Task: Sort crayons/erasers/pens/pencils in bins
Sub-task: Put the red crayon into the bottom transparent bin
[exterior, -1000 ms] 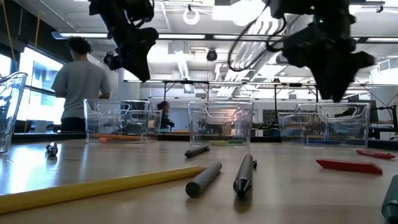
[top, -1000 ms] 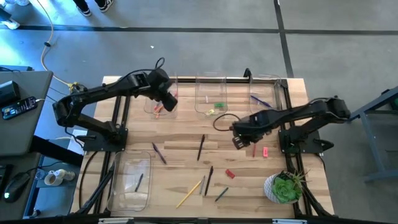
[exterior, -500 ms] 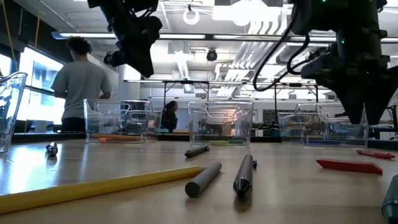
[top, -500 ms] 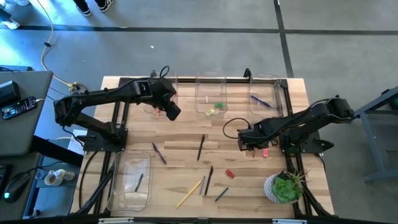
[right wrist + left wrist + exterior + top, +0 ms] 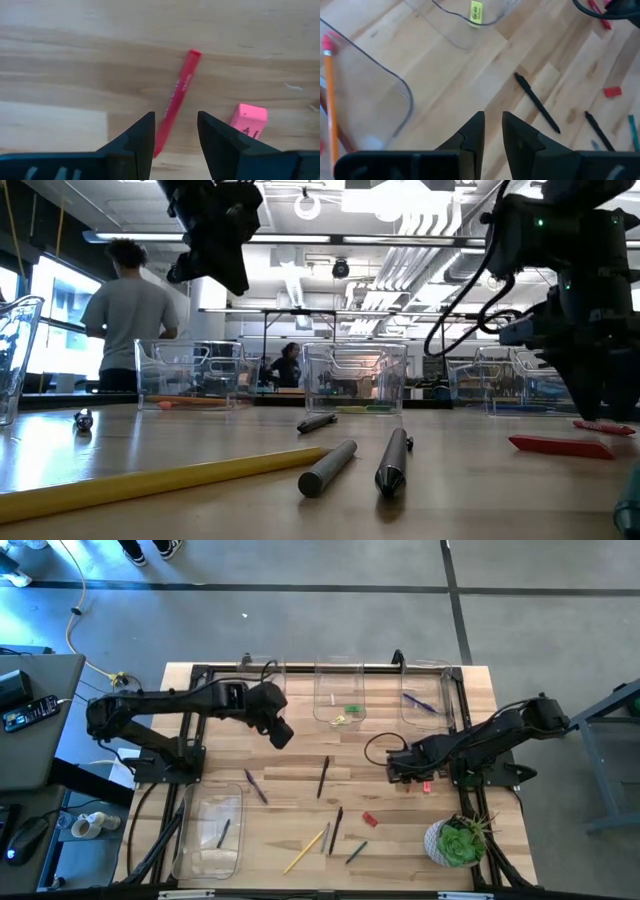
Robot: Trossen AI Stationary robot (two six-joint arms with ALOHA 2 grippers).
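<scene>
A red crayon (image 5: 175,100) lies flat on the wood beside a pink eraser (image 5: 248,119). My right gripper (image 5: 174,131) points down over the crayon. It is open, with a finger on either side of one end of the crayon and apart from it; in the high view it is at right of centre (image 5: 400,768). My left gripper (image 5: 492,125) hangs high over the table (image 5: 278,730), just off the far left bin (image 5: 262,692). Its fingers stand a little apart with nothing between them. A black pen (image 5: 537,102) lies beyond it. An orange pencil (image 5: 331,100) lies in that bin.
Two more clear bins (image 5: 340,690) (image 5: 425,690) stand along the far edge and a longer one (image 5: 212,835) at near left. Pens, pencils and a red eraser (image 5: 369,820) lie scattered mid-table. A potted plant (image 5: 458,842) stands at near right. A person (image 5: 128,315) is beyond the table.
My left gripper has swung away from above the far left bin toward the table's middle, staying high. My right gripper has come down toward the red crayon and rolled about its own axis.
</scene>
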